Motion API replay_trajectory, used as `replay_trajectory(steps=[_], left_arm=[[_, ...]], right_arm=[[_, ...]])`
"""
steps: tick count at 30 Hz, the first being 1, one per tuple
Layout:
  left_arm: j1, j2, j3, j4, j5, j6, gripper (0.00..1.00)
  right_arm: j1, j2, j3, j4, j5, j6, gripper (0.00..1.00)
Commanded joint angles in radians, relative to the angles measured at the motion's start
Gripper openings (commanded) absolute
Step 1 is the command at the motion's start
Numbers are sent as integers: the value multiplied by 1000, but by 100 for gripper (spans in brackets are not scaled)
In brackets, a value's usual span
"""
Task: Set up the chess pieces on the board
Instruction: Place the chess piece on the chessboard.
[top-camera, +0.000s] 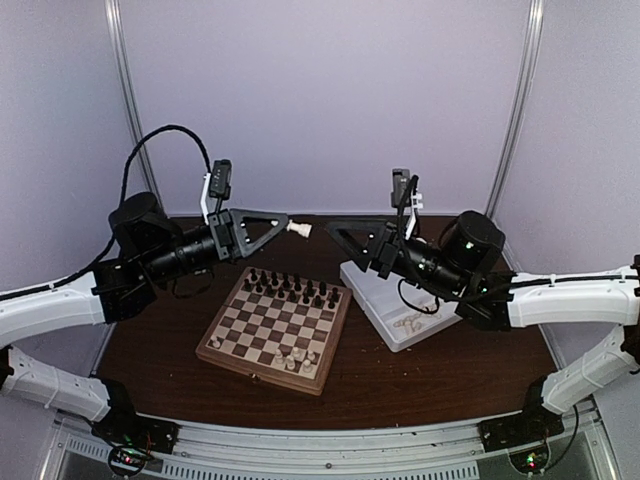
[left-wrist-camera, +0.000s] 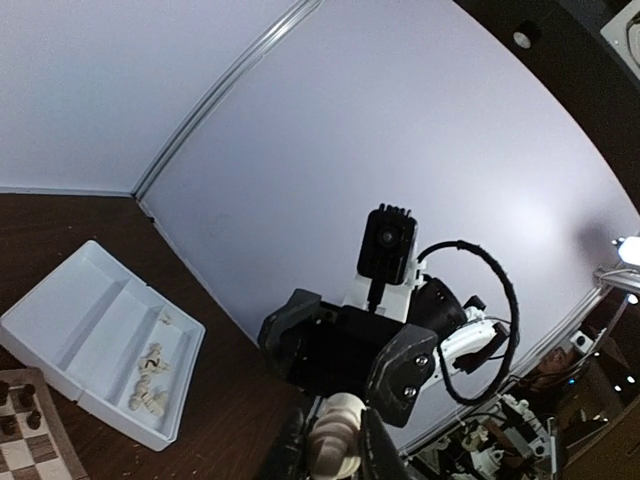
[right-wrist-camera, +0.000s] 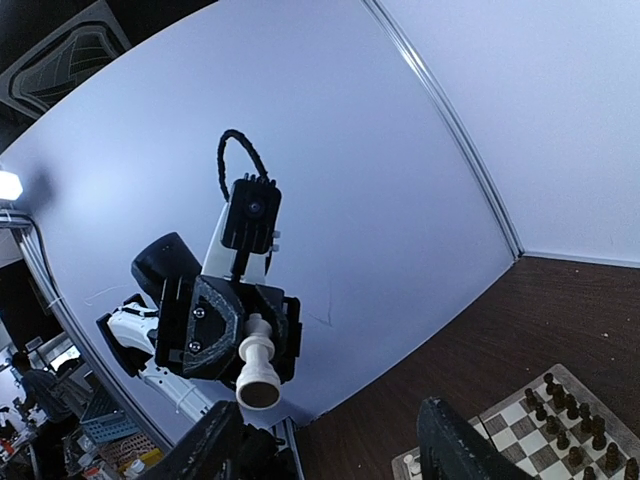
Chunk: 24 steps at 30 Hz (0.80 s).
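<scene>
One cream piece sits pinched in the left pincer, left of centre in the overhead view. It is raised well above the tabletop and lies sideways, its round base pointing toward the other arm. From the right wrist view you can see that the grip is on the upper part, with the base sticking out free.

Moving left and down, the board lies left of the frame's centre. Dark pieces fill its two far rows. Only a few cream chess pieces stand along the near side, so most of that side is yet to be filled.

Just right of the held piece, the right pincer faces it tip to tip. Its fingers are spread with nothing between them.

Further right, the white tray holds more cream pieces, lying loose in one compartment.

Expect each piece to be light, rigid and smooth, probably turned wood. It won't crush, but the rounded shape may twist or slip between flat pads. Take hold across the narrow stem below the head, so that the base stays clear for setting down. Lower the piece upright and let go gently, since the small foot will likely tip over at a nudge.
</scene>
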Motion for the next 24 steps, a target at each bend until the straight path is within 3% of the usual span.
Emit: replay_trajectory(steps=[1,7,12,18,24], left_arm=[[-4,-91,-4,-276,-117,174,0],[-5,-196,0,-712,-286,313,0],[-5,-258,-8,-945,-402,400,0],[-5,-218,-14,-1085,-494,513,0],[-5,-112,-46,-1048,-475,524,0]], right_arm=[[-14,-88,-35,-96,56,-64,65],[-26,-206,-77,-308,135,-162,68],[-29,-264,-89,-430,192,-232,69],[-31,-292,-94,-513,243,-261,69],[-32,-334,-127,-559,299,-260,69]])
